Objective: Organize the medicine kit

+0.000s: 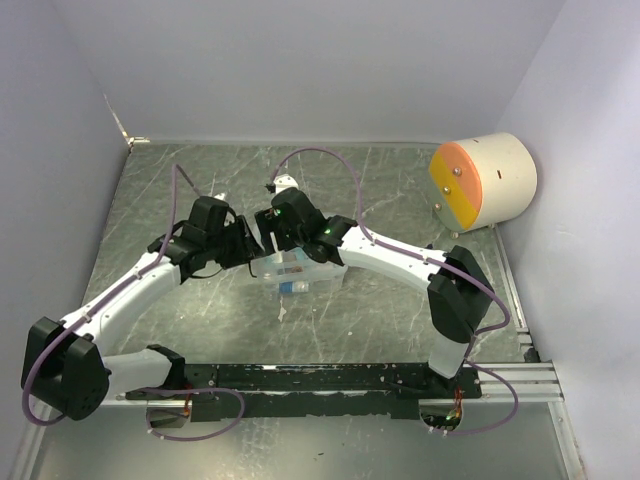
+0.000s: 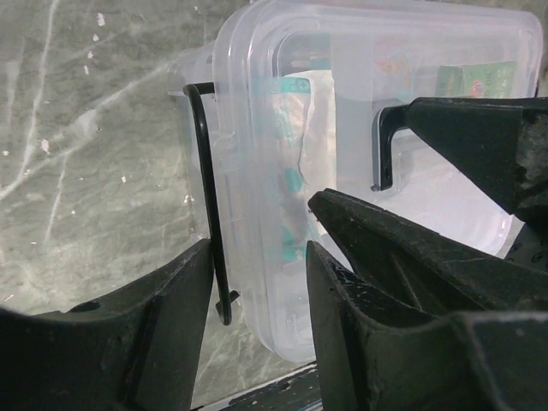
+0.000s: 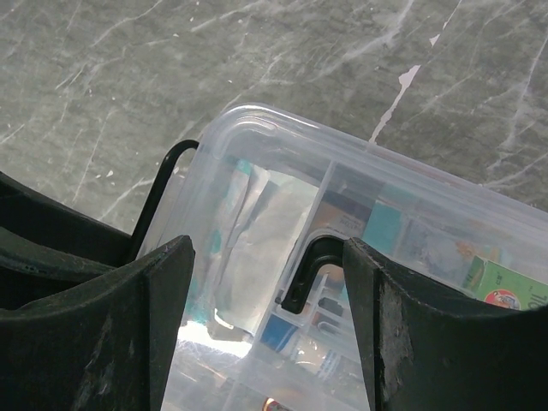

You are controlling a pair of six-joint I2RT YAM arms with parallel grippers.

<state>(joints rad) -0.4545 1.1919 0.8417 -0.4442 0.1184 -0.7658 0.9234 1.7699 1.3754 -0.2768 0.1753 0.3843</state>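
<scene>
Top: medicine kit [image 1: 296, 272] sits mid-counter [image 1: 420, 190], lid on, both arms bent in over it.

L wrist: L fingers [image 2: 163, 334] abt half open, astride black wire latch [image 2: 205, 171] and kit's end wall; no firm hold seen.

R wrist: R fingers [image 3: 128, 317] wide apart above lid, black handle [image 3: 306, 267] between them, just beside one finger. Nothing gripped.
</scene>
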